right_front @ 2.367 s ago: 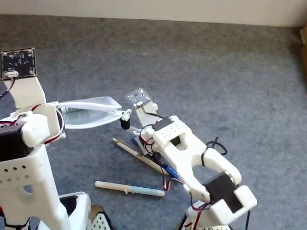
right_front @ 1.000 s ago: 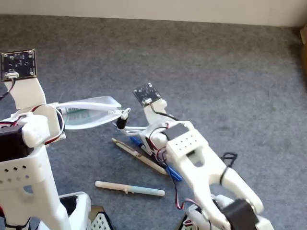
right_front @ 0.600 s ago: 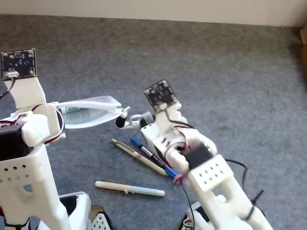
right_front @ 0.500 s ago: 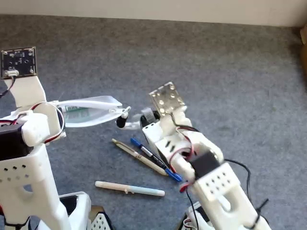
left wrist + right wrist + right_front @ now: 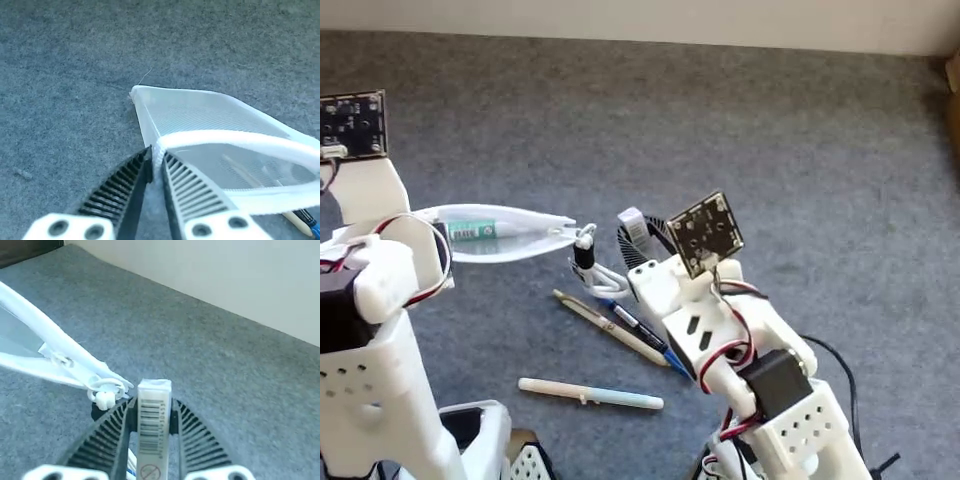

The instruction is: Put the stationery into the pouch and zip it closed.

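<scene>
A see-through white mesh pouch (image 5: 505, 232) hangs just above the grey carpet, mouth edge up, with a green-labelled item inside. My left gripper (image 5: 156, 160) is shut on the pouch (image 5: 215, 120) at its corner. My right gripper (image 5: 153, 404) is shut on a small white block with a barcode label (image 5: 151, 417). In the high view that block (image 5: 632, 222) sits just right of the pouch's zip pull (image 5: 585, 240). A beige pen (image 5: 605, 325), a blue pen (image 5: 642, 332) and a pale marker (image 5: 590, 394) lie on the carpet.
The left arm's white body (image 5: 375, 300) stands at the near left and hides that end of the pouch. The right arm (image 5: 740, 350) leans over the ends of the two pens. Open carpet (image 5: 800, 150) stretches to the far wall.
My right gripper rose from among the pens with the white block and turned beside the pouch's zip end. The pouch tilted and rose a little in my left gripper.
</scene>
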Robot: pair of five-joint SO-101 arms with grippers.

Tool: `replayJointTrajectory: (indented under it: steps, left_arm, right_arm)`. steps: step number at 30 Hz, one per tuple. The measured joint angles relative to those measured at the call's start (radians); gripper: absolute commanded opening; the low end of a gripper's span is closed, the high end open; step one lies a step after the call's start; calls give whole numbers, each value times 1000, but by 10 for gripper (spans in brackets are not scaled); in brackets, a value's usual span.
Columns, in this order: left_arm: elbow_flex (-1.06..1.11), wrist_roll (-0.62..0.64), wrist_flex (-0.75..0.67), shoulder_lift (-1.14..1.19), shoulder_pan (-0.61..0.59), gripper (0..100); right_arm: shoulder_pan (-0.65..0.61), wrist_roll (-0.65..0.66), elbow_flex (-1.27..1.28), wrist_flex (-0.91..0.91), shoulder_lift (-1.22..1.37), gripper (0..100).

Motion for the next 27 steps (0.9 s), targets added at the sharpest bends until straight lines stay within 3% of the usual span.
replayJointTrajectory:
  steps: [6,11,20,27]
  left_arm:
    - [-46,48,0,106,109,6]
    - [-158,69,0,232,121,6]
    - [-196,124,0,265,54,6]
    - [-196,124,0,265,44,6]
  right_arm:
    - [-43,0,0,0,-74,5]
    - [-86,0,0,-25,-130,5]
    - [-97,0,0,-361,-146,5]
    - [-216,0,0,-479,-146,5]
